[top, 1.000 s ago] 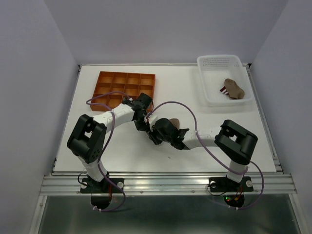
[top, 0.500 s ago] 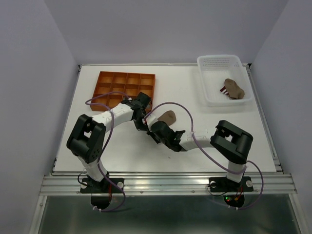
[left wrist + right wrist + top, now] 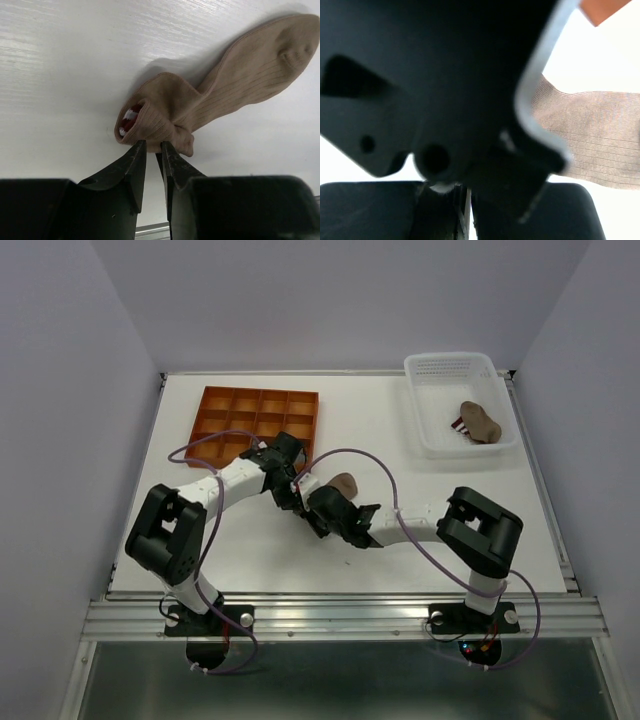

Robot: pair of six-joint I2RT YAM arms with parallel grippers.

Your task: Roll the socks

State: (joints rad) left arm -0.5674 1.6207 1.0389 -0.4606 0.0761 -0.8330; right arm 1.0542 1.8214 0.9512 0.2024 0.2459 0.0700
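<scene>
1. The tan-brown sock lay on the white table near its middle, just ahead of both grippers, which met close together there.
2. We saw a ribbed knit. The rounded toe end stretched out flat, away from the left wrist camera. The cuff end was folded over itself into a loose bunch.
3. Inside the bunched opening a red-and-white striped part showed.
4. The left gripper had its jaws a little apart, with a narrow gap between them. Its tips touched the lower edge of the bunched cuff. We could not tell whether any fabric sat in the gap.
5. The right gripper had its jaws together, and we saw nothing between them. A dark arm body close in front filled most of its camera's view. A strip of the ribbed sock showed at the right of that view.
6. A second sock, also tan-brown and bundled, lay in the white basket at the far right corner. It had a red-and-white bit at its left side.
7. An orange tray of compartments sat on the far left part of the table, beyond the left gripper.
</scene>
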